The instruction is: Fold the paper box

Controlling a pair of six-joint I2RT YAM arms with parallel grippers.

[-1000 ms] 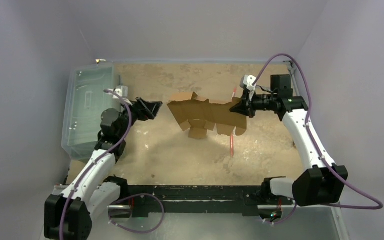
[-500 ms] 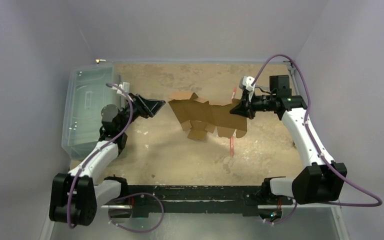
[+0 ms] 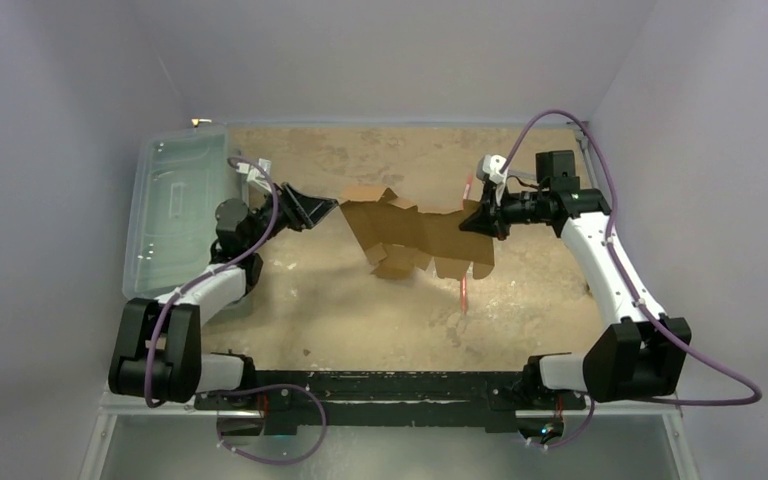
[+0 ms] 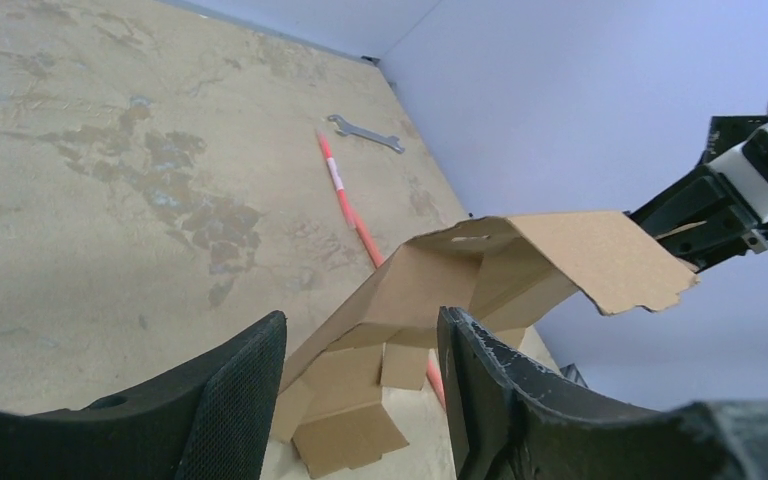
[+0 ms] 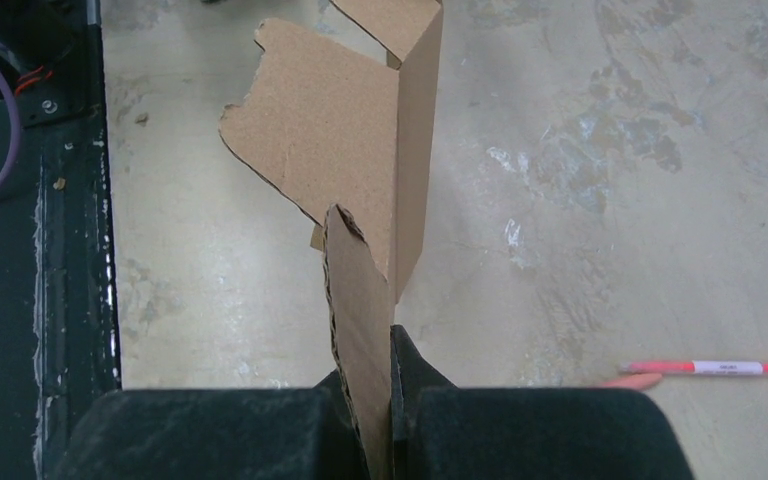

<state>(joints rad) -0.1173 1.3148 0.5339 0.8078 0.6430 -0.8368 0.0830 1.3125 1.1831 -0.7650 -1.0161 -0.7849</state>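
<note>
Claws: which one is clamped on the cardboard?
The right claw, shut on a flap of the paper box. The left claw stands open at the box's other end.

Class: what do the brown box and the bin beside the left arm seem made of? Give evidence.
The paper box: matte brown corrugated cardboard; its cut edge looks fluted. The bin: probably clear plastic, glossy; the surface beneath shows through.

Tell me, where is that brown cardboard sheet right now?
In the overhead view the paper box is mid-table, its right edge pinched by the right gripper, the open left gripper just off its left edge.
</note>
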